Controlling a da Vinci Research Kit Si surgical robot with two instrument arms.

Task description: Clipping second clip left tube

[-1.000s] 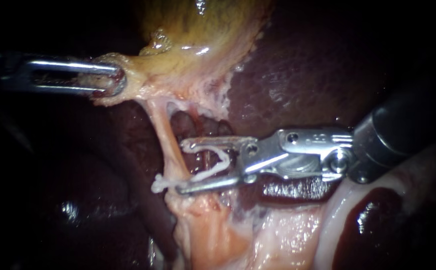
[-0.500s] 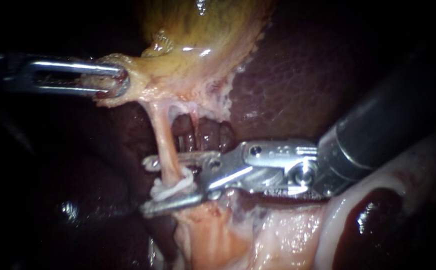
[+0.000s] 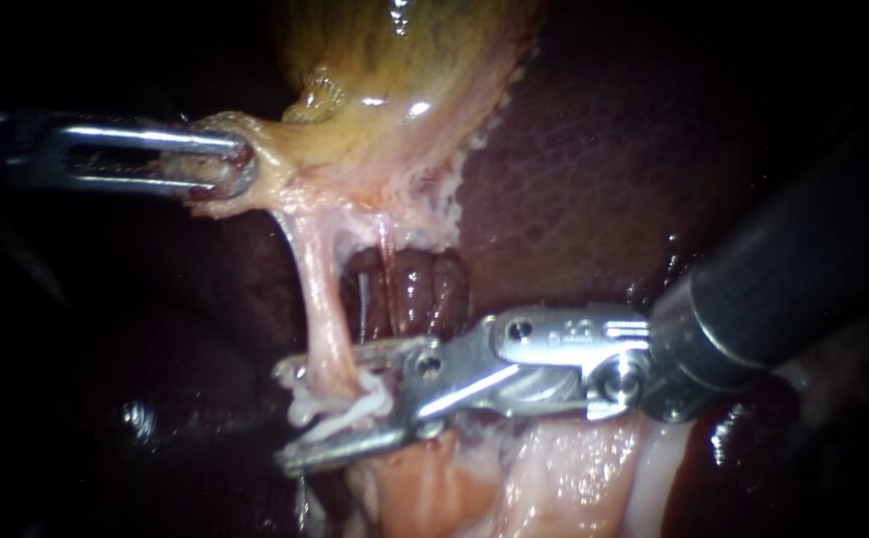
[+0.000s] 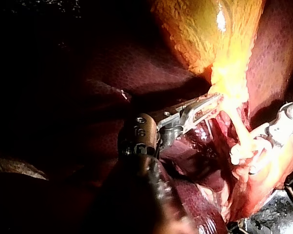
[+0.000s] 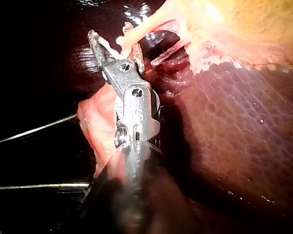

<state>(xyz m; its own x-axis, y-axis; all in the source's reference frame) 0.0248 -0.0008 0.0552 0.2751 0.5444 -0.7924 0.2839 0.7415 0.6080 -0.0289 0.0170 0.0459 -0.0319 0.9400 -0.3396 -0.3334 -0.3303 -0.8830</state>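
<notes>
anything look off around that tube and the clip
Nothing stands out. The white clip sits across the left tube, held in the right instrument; the left instrument grips the gallbladder edge. No tear or spill shows.

Light pools at the centre of the endoscope view and its edges fall to black. Wet glare dots the gallbladder (image 3: 385, 60); in the left wrist view it blazes beside the shadowed liver (image 4: 137, 63).
</notes>
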